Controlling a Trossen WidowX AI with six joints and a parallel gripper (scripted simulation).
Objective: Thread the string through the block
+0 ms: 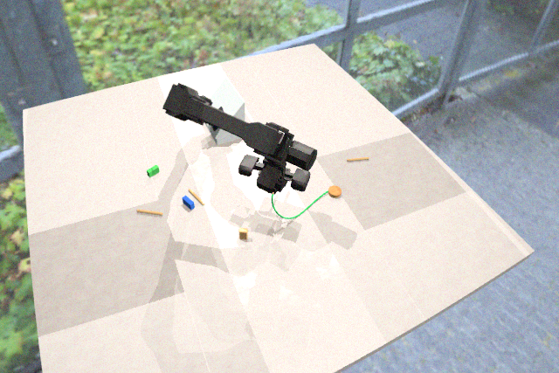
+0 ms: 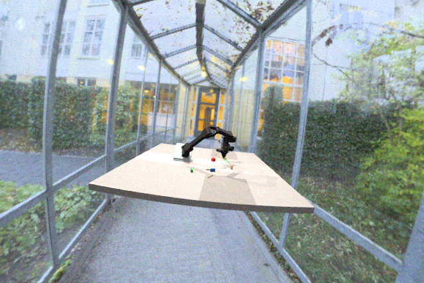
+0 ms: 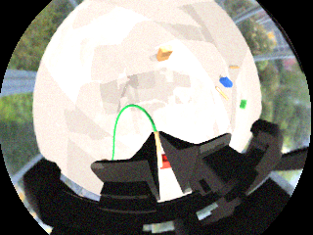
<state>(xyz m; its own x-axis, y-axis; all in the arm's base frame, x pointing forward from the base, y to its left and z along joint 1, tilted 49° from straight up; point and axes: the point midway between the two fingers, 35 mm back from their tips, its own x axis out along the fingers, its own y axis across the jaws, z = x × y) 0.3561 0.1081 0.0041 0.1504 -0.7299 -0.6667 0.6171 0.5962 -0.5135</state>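
My gripper [image 1: 272, 189] [image 2: 224, 156] [image 3: 156, 133] is shut on the thin wooden stick [image 3: 157, 143], above the table. The green string [image 1: 288, 217] [image 3: 131, 105] leaves the stick's end at the fingertips and curves to the round orange-brown button [image 1: 334, 190] on the table. A red block [image 2: 212, 159] [image 3: 165, 162] lies beyond the fingers in the wrist view, partly hidden by them; the arm hides it in the top view. A tan wood-coloured block [image 1: 243, 233] [image 2: 231, 167] [image 3: 164, 54] stands apart from the gripper. I cannot tell a clear hole in either block.
A blue piece [image 1: 188, 203] [image 2: 212, 169] [image 3: 226, 81] lies near a loose stick [image 1: 196, 197] [image 3: 222, 92]. Another loose stick [image 1: 149, 212] [image 2: 210, 175] lies farther left, and a third [image 1: 357, 159] beyond the button. A green piece [image 1: 153, 171] [image 2: 191, 170] [image 3: 243, 104] lies at the left.
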